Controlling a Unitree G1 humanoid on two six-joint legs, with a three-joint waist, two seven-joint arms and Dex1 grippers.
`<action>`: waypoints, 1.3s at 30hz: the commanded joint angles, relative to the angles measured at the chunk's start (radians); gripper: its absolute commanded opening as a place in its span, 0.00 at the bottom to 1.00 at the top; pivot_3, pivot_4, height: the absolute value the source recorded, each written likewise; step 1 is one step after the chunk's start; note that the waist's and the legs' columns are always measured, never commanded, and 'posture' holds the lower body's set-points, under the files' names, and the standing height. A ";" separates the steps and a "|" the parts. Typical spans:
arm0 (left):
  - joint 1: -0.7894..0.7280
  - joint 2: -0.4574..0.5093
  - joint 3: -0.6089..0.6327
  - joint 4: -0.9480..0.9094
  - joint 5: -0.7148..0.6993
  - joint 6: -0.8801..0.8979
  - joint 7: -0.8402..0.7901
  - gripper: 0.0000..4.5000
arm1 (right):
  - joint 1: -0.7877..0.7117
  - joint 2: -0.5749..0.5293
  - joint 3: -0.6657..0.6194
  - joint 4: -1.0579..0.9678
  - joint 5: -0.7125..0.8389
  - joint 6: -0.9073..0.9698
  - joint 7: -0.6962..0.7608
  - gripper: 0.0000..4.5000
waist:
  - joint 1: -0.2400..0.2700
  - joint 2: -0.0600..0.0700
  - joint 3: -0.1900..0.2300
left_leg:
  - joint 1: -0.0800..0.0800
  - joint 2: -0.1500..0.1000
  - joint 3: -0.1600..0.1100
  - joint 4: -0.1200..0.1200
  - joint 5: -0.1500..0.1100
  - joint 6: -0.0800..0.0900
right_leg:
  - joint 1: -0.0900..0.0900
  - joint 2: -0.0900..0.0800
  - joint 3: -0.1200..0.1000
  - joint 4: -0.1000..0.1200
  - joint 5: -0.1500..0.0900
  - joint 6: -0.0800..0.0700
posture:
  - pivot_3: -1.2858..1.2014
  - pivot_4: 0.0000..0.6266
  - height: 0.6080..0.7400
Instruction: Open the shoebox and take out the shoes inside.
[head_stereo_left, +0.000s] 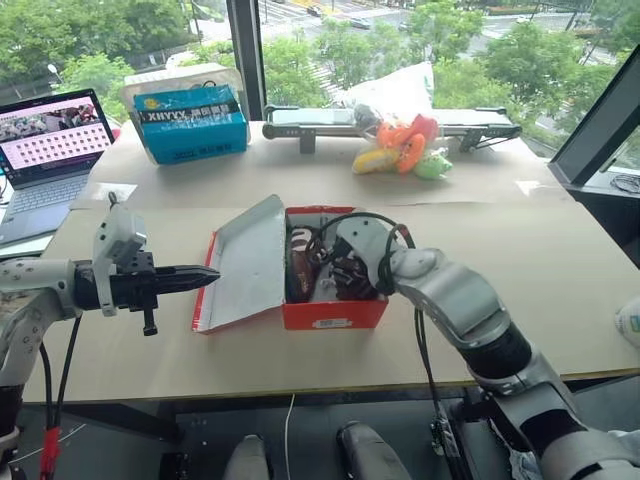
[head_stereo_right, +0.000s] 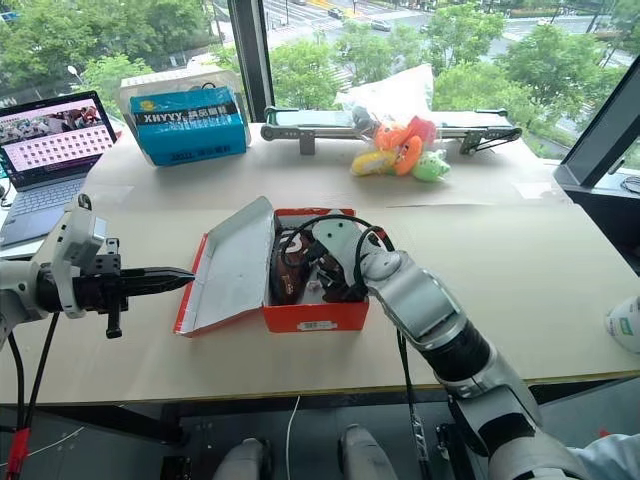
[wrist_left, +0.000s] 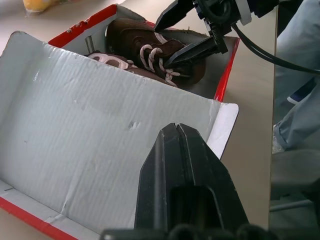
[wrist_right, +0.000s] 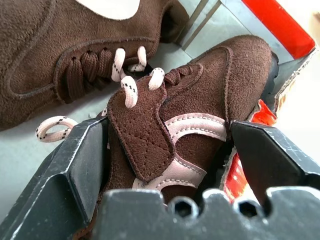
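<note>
A: Head view. Position of shoebox (head_stereo_left: 335, 315)?
B: Sits mid-table (head_stereo_left: 520, 290), already open. Lid (head_stereo_left: 250, 265) folded back toward the left side, resting tilted. Holds two brown shoes (head_stereo_left: 303, 265). Right gripper (head_stereo_left: 335, 268) down inside the box; left gripper (head_stereo_left: 205, 281) just beside the lid's outer edge.

A: Left wrist view. State of left tool?
B: Pressed together to a narrow point, carrying nothing. Hovers in front of the lid's grey inner face.

A: Right wrist view. State of right tool?
B: Spread wide, straddling the nearer shoe (wrist_right: 200, 100) at strap and tongue, not yet clamped on it. Second shoe (wrist_right: 60, 45) just beside, deeper in the box.

A: Handling characteristics?
B: Judged light. Soft suede upper, likely to yield under pressure; probably stiffer at the sole.

A: Recommended hold?
B: Close across the midfoot, low enough to catch the sole edges. Keep clear of loose laces (wrist_right: 127, 85), prone to snagging. Lift straight up to clear the red wall.
</note>
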 joint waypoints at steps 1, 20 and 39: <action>-0.012 0.004 0.026 -0.030 -0.014 -0.001 0.004 0.00 | 0.039 0.014 0.017 0.061 -0.018 -0.010 0.009 0.99 | -0.001 -0.001 -0.001 | 0.002 0.000 0.000 0.000 0.000 0.000 | 0.002 0.000 0.000 0.000 -0.001 -0.001 | 0.52 0.24 0.97; -0.015 0.000 0.024 -0.017 -0.013 -0.019 0.006 0.00 | 0.055 0.032 0.026 0.058 -0.097 -0.040 0.042 0.03 | -0.003 -0.003 -0.002 | 0.010 0.000 0.000 -0.005 0.000 0.000 | 0.010 0.000 0.000 -0.004 -0.005 -0.008 | 0.52 0.24 0.97; -0.040 -0.012 -0.002 0.015 0.006 -0.036 -0.015 0.00 | -0.075 0.029 -0.126 -0.188 -0.033 0.238 0.084 0.03 | 0.000 -0.002 -0.001 | -0.006 0.000 0.000 -0.007 0.000 0.000 | -0.008 0.000 -0.001 -0.002 -0.003 -0.003 | 0.52 0.24 0.97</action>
